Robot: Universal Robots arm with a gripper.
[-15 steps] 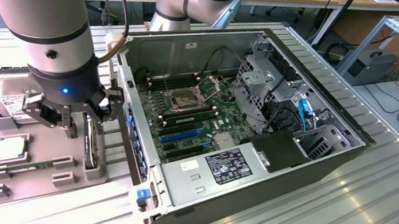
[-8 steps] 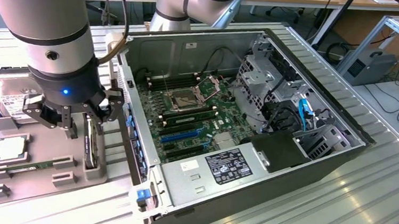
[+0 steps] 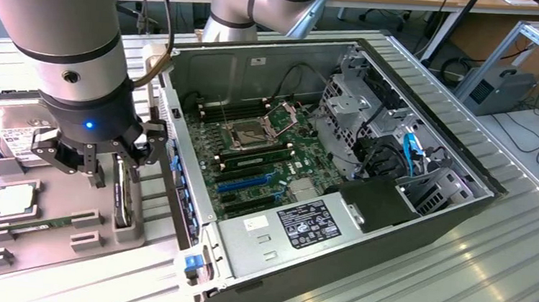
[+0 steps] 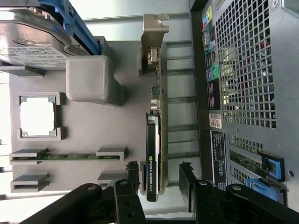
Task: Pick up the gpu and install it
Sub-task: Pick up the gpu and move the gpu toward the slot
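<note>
Wrist view: jaws wide open straddling the gpu [image 4: 153, 154] in its gray holder [image 4: 88, 130], so nothing grabbed or installed yet.

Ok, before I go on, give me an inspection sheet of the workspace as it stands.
Surface: ribbed metal table; grey fixture tray beside the open computer case.
Job's things: gpu standing on edge in the tray; motherboard exposed in the case.
Clutter: hard drive, processor chip, memory stick, all in the tray.
Grippers: gripper open, a finger on either side of the gpu.
Cables: blue cable inside the case; black cable along the arm.
Surroundings: grey box on the floor.
</note>
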